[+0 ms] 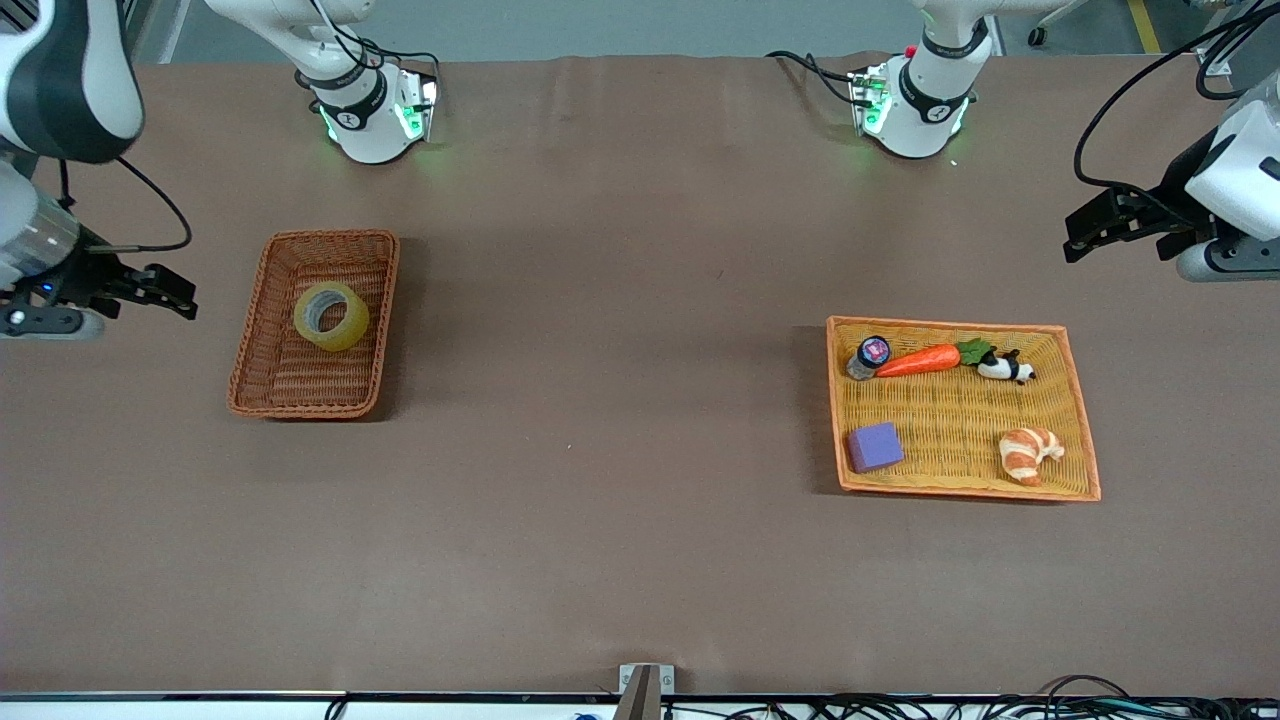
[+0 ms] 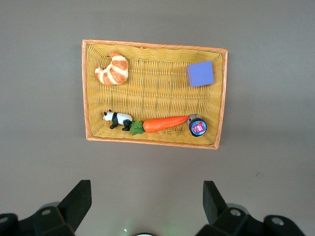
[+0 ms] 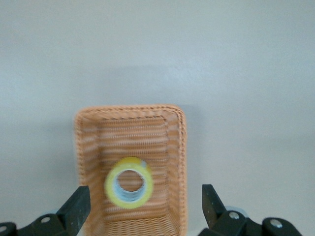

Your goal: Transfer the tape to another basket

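Okay, going camera by camera.

Front view, tape: yellow tape roll (image 1: 331, 316) lies flat in the brown basket (image 1: 312, 323) at the right arm's end of the table, roughly 9 o'clock from the table's middle.
Front view, other basket: orange basket (image 1: 962, 408) sits at about 3 o'clock, toward the left arm's end, holding a carrot (image 1: 918, 361), a toy panda (image 1: 1006, 368), a croissant (image 1: 1030, 454), a purple block (image 1: 875, 446) and a small bottle (image 1: 868, 357).
Front view, grippers: right gripper (image 1: 178, 296) hangs over bare table just beside the brown basket; left gripper (image 1: 1080, 235) hangs over bare table at about 1 o'clock from the orange basket. Neither touches anything.

Left wrist view: left gripper's fingers (image 2: 78, 201) are spread wide, nothing between them, with the orange basket and its five items in sight.

Right wrist view: right gripper's fingers (image 3: 77, 208) are also spread apart and empty; the tape lies in the brown basket, a bit blurry.

Progress: honestly ambiguous. Either the tape is waiting in the brown basket to go to the orange one, or it came out of the orange one and the job is done. One shot fits both.
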Controlling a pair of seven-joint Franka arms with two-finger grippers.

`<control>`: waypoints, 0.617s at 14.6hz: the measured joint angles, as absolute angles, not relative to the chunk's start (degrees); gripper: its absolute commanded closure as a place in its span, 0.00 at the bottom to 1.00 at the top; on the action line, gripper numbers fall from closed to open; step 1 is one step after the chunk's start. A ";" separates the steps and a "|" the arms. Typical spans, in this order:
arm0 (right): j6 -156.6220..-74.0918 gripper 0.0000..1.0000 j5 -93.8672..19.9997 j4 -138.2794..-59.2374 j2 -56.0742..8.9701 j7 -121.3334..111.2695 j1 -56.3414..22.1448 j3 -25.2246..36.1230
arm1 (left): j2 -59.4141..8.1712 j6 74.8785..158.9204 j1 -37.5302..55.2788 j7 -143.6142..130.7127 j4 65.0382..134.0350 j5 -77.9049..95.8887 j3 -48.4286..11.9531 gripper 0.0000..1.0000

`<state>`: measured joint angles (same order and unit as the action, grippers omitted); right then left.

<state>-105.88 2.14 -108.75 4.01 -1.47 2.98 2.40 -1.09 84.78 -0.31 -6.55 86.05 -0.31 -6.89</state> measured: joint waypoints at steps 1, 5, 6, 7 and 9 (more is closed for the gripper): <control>-103.36 0.00 1.43 -105.57 3.97 -0.66 2.91 2.36 | -1.09 84.78 -0.32 -6.55 86.05 -0.31 -6.88 0.00; -93.08 0.00 0.81 -90.96 3.63 2.16 2.98 2.51 | -1.11 84.93 -0.37 -6.55 86.06 -0.31 -6.85 0.00; -91.62 0.00 0.68 -88.66 3.39 3.30 3.00 2.59 | -1.15 84.95 -0.37 -6.55 86.06 -0.31 -6.85 0.00; -90.51 0.00 0.38 -87.24 3.10 4.48 3.00 2.64 | -1.18 84.99 -0.37 -6.55 86.06 -0.31 -6.85 0.00; -88.44 0.00 -0.51 -86.22 2.31 5.70 3.04 2.77 | -1.21 85.12 -0.38 -6.49 86.06 -0.31 -6.84 0.00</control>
<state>-88.44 -0.51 -86.22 2.31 5.70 3.04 2.77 -1.21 85.12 -0.38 -6.49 86.06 -0.31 -6.84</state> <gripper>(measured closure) 0.000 0.000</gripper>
